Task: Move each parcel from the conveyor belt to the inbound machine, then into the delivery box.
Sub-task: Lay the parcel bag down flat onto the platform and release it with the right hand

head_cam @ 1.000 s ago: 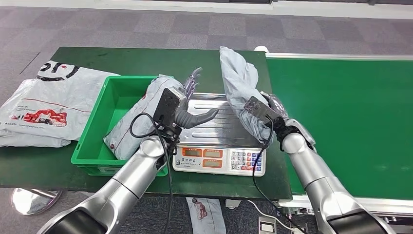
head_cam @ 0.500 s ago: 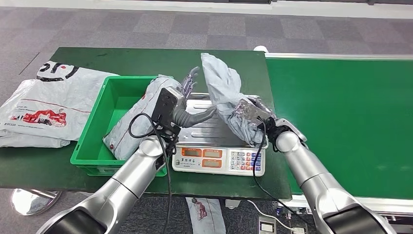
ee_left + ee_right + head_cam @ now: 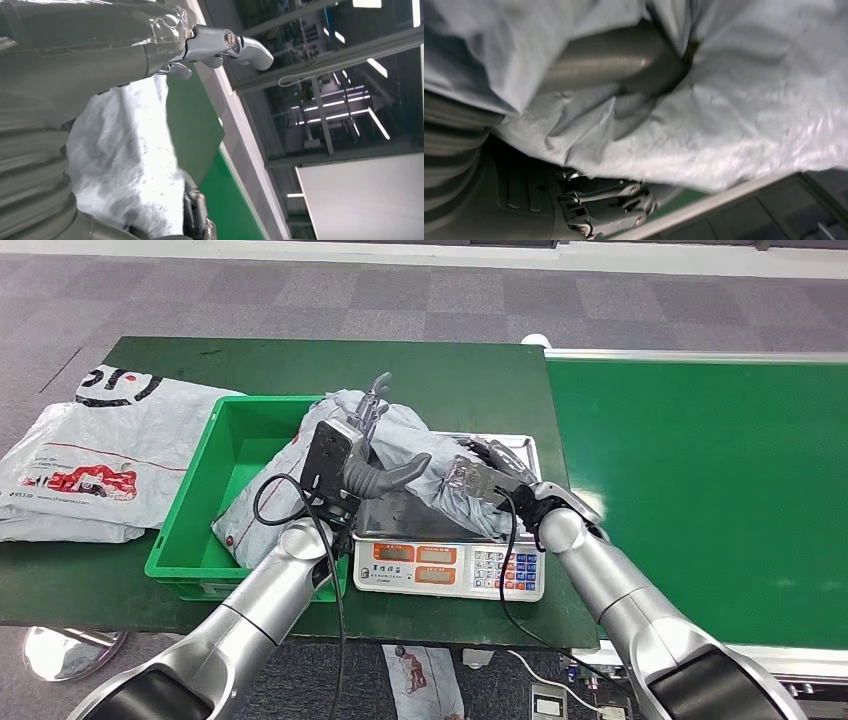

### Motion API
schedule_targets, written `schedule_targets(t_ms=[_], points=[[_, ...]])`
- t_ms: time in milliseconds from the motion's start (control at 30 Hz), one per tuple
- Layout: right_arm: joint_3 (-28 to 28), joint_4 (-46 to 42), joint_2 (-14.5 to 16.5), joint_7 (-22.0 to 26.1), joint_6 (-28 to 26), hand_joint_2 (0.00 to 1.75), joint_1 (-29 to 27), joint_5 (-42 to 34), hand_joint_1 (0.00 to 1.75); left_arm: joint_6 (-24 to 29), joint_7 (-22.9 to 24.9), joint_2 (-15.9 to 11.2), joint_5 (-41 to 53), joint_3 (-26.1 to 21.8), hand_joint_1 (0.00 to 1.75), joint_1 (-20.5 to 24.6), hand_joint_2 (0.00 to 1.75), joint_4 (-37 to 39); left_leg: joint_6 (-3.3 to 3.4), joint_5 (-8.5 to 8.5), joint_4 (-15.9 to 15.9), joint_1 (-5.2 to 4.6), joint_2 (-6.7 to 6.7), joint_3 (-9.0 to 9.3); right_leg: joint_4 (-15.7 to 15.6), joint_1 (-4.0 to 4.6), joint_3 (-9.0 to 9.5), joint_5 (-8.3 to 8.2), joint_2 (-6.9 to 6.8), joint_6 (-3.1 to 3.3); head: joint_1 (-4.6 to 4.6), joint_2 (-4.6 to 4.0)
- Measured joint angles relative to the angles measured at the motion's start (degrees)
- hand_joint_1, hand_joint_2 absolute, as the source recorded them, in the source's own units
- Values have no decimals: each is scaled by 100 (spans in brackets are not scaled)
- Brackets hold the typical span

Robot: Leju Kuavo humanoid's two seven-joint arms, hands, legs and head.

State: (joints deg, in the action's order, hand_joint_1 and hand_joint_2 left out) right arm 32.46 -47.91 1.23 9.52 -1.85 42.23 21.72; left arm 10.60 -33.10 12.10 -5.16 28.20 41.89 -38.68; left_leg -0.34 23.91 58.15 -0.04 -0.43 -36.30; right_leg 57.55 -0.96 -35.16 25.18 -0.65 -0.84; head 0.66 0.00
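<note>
A crumpled grey parcel [image 3: 425, 455] lies across the steel platform of the weighing scale [image 3: 450, 565], its far end reaching the rim of the green bin [image 3: 215, 455]. My right hand [image 3: 492, 478] is letting go of the parcel's near end; in the right wrist view the thumb [image 3: 609, 62] presses into the grey plastic [image 3: 749, 110]. My left hand [image 3: 372, 450] stands open beside the parcel, fingers up and thumb stretched out against it. The left wrist view has that hand [image 3: 150, 55] in front of the grey parcel [image 3: 125, 165]. A second grey parcel [image 3: 265, 505] leans inside the bin.
Two white printed bags [image 3: 90, 455] lie on the dark green table left of the bin. The green conveyor belt [image 3: 700, 490] runs along the right. The scale's display and keypad face the table's front edge.
My right hand has swung the parcel from upright down and leftward until it lies on the scale. My left hand has shifted slightly left and now touches the parcel.
</note>
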Motion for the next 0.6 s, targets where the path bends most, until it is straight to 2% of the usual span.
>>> schedule_targets(t_ms=[100, 233, 333, 600], points=[[40, 0, 9, -20, -125, 175, -3, 9, 0, 38, -5, -11, 11, 0, 0, -2, 175, -4, 0, 0, 0, 1, 0, 0, 0, 0, 0, 0, 0, 0, 0, 0], [95, 0, 4, 65, -870, 175, -142, -6, 0, 221, -62, -52, 72, 1, 0, -1, 175, -20, 0, 0, 1, -1, 0, 0, -1, -1, -1, 0, 1, 0, 0, 0], [94, 16, -28, 177, -1207, 175, -273, -93, 0, 276, -94, -70, 89, 7, 0, 25, 175, 6, 0, 1, 1, -2, 1, 0, -1, -3, -2, 0, 3, 0, 0, 0], [93, 50, -83, 210, -1292, 175, -415, -115, 0, 287, -106, -99, 83, 25, 0, 70, 175, 91, 0, 1, 1, -1, 6, 0, -1, -1, -5, 0, 7, 0, 0, 0]])
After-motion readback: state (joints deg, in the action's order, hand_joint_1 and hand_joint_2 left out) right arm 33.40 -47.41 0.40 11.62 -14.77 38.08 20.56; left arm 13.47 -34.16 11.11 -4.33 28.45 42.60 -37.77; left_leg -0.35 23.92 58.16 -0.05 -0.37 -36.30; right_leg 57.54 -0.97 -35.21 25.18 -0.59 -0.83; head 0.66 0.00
